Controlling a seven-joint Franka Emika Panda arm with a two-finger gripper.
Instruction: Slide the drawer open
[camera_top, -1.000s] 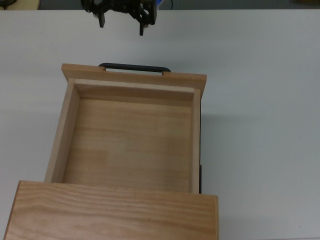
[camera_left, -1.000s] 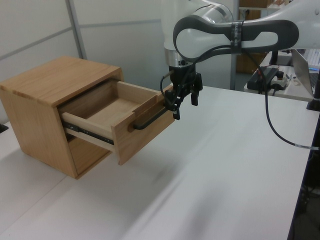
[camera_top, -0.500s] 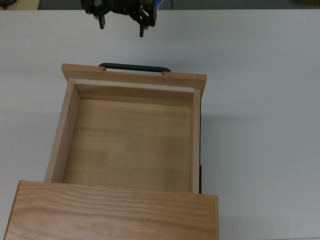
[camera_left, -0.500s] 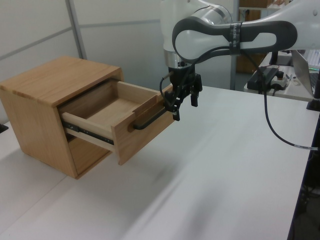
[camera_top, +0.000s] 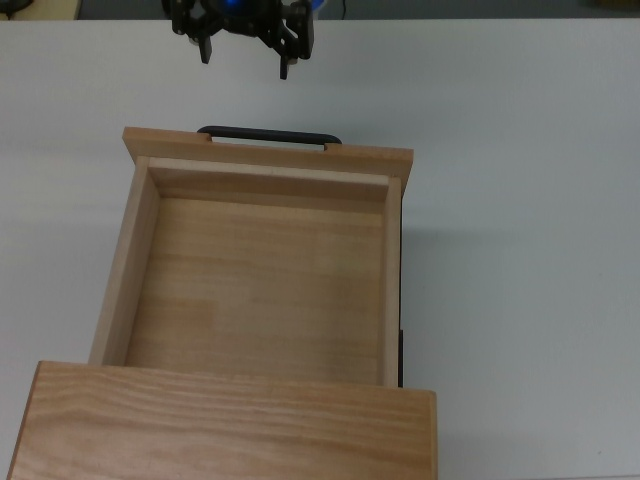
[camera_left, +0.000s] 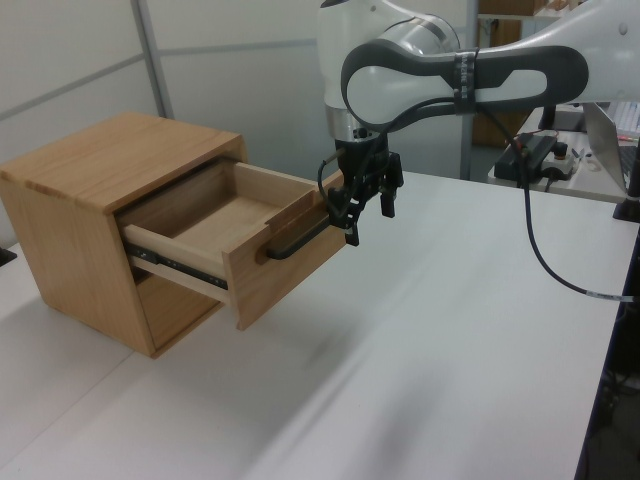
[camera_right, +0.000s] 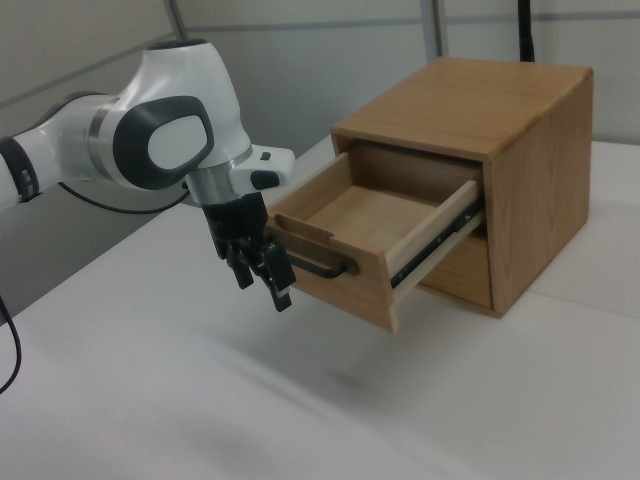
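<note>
From the top view we look down into the drawer (camera_top: 265, 270), which is pulled far out of the cabinet (camera_top: 225, 425), its pale floor bare. Its black handle (camera_top: 268, 135) runs along the front panel, and our gripper (camera_top: 243, 55) sits apart from it toward the top view's top edge, fingers spread and holding nothing. We judge the opening done: the handle is free. White table (camera_top: 520, 200) lies open on all sides of the front panel.

In the left view the drawer (camera_left: 240, 235) hangs out over the table on its side rail (camera_left: 175, 265), clear of the surface. The gripper (camera_left: 368, 215) is near the handle's far end (camera_left: 295, 240) but apart from it, with bare table to the left view's right for backing away.

In the right view the gripper (camera_right: 262, 272) points down just beside the handle (camera_right: 318, 265), jaws apart, on the right view's left of the drawer front (camera_right: 340, 280). Open table (camera_right: 150, 400) lies below it.
</note>
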